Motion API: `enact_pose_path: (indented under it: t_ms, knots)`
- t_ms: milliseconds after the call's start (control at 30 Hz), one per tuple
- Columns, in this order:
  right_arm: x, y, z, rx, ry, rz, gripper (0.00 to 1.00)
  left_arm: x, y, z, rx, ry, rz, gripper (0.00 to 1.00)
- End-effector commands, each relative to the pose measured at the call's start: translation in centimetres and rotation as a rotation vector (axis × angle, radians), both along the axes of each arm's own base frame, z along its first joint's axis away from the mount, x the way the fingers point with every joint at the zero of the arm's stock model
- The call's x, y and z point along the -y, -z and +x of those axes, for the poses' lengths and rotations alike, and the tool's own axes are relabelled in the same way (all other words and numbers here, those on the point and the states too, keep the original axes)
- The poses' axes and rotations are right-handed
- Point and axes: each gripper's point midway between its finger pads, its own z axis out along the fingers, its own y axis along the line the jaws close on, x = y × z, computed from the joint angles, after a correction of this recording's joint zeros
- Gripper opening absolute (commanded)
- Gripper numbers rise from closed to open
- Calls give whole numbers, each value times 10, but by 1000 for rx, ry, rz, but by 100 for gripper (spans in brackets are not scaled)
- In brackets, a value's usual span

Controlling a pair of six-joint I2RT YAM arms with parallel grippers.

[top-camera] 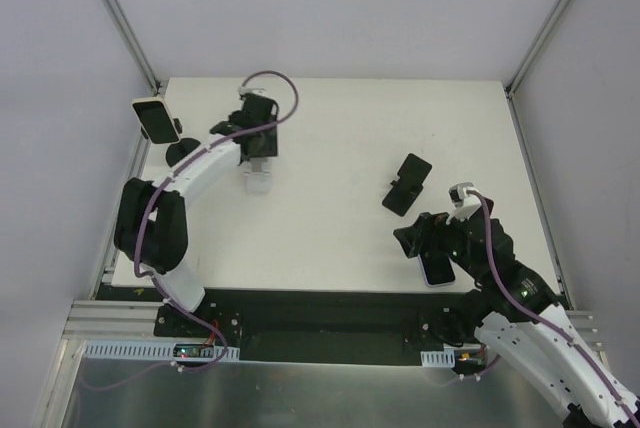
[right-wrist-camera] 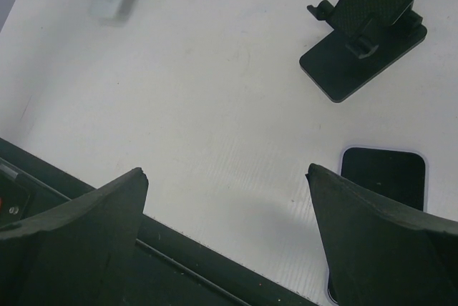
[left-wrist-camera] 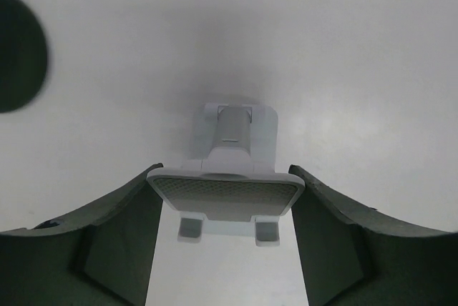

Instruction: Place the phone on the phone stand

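The left pincer [left-wrist-camera: 225, 171] is clamped on the white stand [left-wrist-camera: 227, 193]; the right pincer [right-wrist-camera: 225, 177] is held apart beside the phone [right-wrist-camera: 383, 176] laid on the surface [right-wrist-camera: 179, 91].

two white-and-black arms

the left arm [top-camera: 200, 173] has glossy white shell links and bulky black joint housings — a thin purple cable [top-camera: 285, 88] loops along it. the right arm [top-camera: 545, 343] matches: white links, black joints, purple cabling.
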Motion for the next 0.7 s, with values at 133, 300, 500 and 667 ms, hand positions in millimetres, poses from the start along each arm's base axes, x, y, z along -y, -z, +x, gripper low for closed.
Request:
enact_pose_path:
  t_ms: [133, 300, 500, 667]
  knots:
    - [-16, 4, 6, -6, -42, 32, 96, -85, -63, 57, 169, 99, -6, 0]
    - [-15, 6, 6, -14, -37, 31, 96, -105, -54, 72, 161, 64, -19, 0]
    - [-11, 12, 3, -37, -25, 11, 96, -129, -52, 89, 173, 30, 11, 0]
    - [-9, 6, 3, -20, -17, 19, 96, -145, -45, 97, 174, 15, 5, 0]
